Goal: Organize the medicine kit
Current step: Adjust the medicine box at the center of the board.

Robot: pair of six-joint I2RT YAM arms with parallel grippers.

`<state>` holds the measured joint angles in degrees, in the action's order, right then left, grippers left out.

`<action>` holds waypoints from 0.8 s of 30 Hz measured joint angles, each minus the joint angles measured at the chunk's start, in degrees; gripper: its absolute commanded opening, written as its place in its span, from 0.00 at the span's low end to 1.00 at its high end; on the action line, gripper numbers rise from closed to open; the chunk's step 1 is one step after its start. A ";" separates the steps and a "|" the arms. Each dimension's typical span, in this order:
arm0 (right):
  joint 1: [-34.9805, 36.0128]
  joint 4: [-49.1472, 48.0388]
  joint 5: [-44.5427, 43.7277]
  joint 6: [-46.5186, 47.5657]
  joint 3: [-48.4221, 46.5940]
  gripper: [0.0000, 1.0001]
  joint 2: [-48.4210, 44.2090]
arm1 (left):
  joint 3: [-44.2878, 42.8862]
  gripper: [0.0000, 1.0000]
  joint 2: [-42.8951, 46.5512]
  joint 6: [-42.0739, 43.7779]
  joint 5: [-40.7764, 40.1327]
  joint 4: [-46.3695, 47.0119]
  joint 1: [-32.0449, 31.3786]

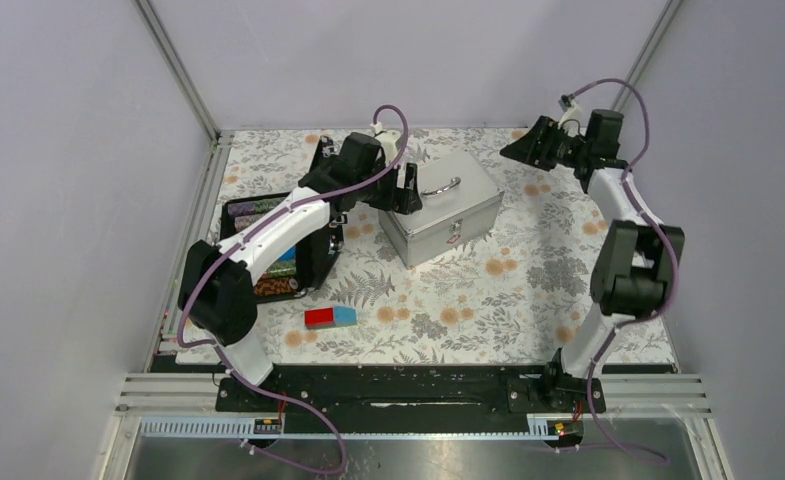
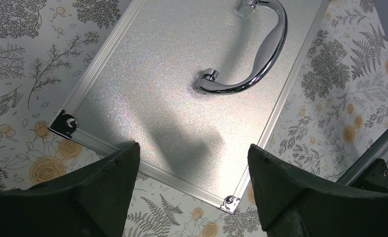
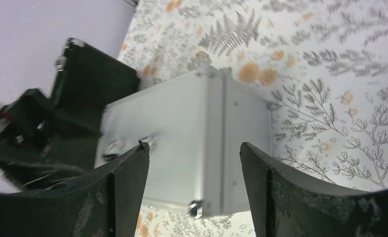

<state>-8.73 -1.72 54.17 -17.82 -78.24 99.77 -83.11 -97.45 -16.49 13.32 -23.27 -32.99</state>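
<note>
Medicine kit (image 1: 442, 207) shut; red-blue block (image 1: 330, 317) top cam only. L end effector (image 2: 191, 150) wide, R end effector (image 3: 193, 148) wide.

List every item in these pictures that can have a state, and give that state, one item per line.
medicine kit, lid shut, resting on the table.
handle, folded down on the lid.
black case, open, colourful contents showing.
red-and-blue box, lying flat, touching nothing else.
left gripper, jaws open, empty, above the kit's lid.
right gripper, jaws open, empty, in the air right of the kit.
</note>
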 measured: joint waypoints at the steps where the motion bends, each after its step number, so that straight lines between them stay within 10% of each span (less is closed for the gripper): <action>1: 0.22 0.31 -0.85 0.04 -1.77 0.76 2.93 | 0.02 0.81 0.00 -0.31 -0.04 0.09 0.02; 11: 5.88 -1.57 -1.81 -4.85 4.37 0.72 9.27 | -3.56 0.79 -3.87 -1.99 -1.81 1.33 0.11; 24: 2.97 15.13 -3.82 5.79 31.67 0.68 -24.35 | -19.06 0.67 -21.05 -2.93 5.62 12.85 -1.68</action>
<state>-5.76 13.41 50.35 -12.03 -46.57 75.42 -102.17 -118.50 -19.42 18.94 -10.41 -34.68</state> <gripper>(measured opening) 0.660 0.667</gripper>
